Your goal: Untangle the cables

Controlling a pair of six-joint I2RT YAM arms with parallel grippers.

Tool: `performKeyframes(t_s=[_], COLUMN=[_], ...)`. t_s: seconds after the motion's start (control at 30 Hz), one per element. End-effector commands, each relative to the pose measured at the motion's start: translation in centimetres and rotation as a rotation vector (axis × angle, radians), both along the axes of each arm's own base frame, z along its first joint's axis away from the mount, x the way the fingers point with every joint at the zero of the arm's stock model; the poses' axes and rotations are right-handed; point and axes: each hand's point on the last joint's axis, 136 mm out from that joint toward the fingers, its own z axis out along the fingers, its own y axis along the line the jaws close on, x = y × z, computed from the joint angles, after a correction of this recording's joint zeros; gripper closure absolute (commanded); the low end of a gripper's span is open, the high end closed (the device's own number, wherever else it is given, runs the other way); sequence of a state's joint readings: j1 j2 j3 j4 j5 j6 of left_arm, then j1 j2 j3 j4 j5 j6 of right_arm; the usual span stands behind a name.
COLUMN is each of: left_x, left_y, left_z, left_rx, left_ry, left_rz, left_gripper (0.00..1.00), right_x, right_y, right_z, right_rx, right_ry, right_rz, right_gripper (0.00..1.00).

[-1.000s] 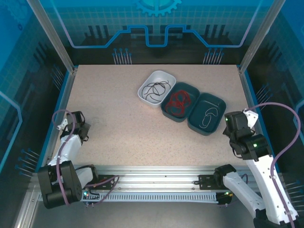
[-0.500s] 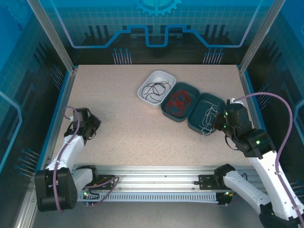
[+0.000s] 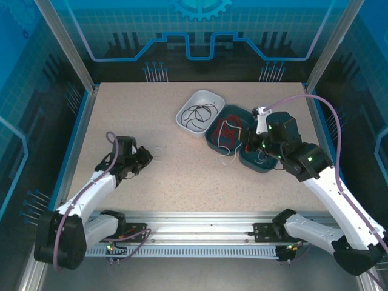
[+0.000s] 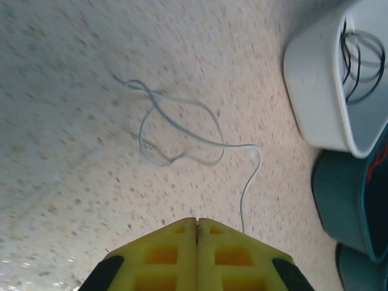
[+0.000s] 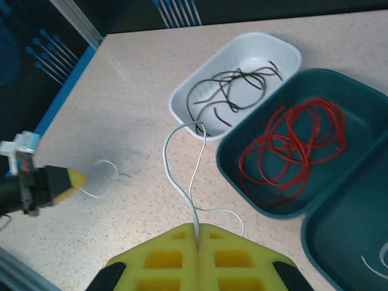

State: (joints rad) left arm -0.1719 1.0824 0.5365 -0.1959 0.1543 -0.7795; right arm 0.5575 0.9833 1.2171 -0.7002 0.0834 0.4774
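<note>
Your right tool hangs over the speckled beige bench with its yellow fingers pressed together, pinching a thin white wire that climbs from the fingertips to the rim of the white oval plastic tray and doubles back onto the bench. In that tray lies a loose knot of black wires. Touching it is a dark teal tray that holds coiled red wires, and a second teal tray beside that one has a pale strand in it. Well apart, towards the left side of the bench, your left tool is also pressed together. A small looped white wire lies flat in front of it, the tail running back behind the tip, and you cannot tell whether it is gripped.
</note>
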Motion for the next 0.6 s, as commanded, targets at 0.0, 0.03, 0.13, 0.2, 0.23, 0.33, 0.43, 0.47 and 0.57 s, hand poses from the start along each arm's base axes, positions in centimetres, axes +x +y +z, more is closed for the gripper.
performKeyframes(t_s=[0.0, 0.03, 0.13, 0.2, 0.23, 0.33, 0.43, 0.47, 0.57], left_x=[0.1, 0.1, 0.1, 0.0, 0.0, 0.0, 0.0, 0.0, 0.2], left_y=[-3.0, -3.8, -6.1, -7.2, -7.6, -8.6, -9.2, -9.3, -9.2], left_z=[0.7, 0.8, 1.1, 1.1, 1.0, 0.4, 0.2, 0.3, 0.8], left_rx=[-0.022, -0.022, -0.020, -0.014, -0.009, -0.021, -0.037, -0.039, -0.037], left_ry=[-0.015, -0.015, -0.011, -0.006, 0.001, 0.014, 0.019, 0.015, -0.005], left_rz=[-0.118, -0.151, -0.249, -0.295, -0.306, -0.333, -0.351, -0.351, -0.346], left_gripper=[1.00, 1.00, 1.00, 0.99, 0.99, 0.94, 0.81, 0.77, 0.63], right_x=[0.4, 0.5, 0.8, 0.9, 1.0, 1.1, 1.2, 1.3, 1.3], right_y=[2.7, 3.0, 3.8, 4.1, 4.1, 4.7, 5.0, 5.0, 5.2], right_z=[1.7, 1.5, 1.1, 0.7, 0.5, 0.2, 0.0, 0.0, -0.1], right_rx=[0.067, 0.072, 0.076, 0.079, 0.080, 0.099, 0.105, 0.106, 0.105], right_ry=[-0.063, -0.057, -0.045, -0.038, -0.034, -0.037, -0.035, -0.036, -0.036], right_rz=[0.110, 0.121, 0.145, 0.147, 0.147, 0.168, 0.175, 0.175, 0.183], right_gripper=[1.00, 1.00, 1.00, 1.00, 1.00, 1.00, 1.00, 1.00, 1.00])
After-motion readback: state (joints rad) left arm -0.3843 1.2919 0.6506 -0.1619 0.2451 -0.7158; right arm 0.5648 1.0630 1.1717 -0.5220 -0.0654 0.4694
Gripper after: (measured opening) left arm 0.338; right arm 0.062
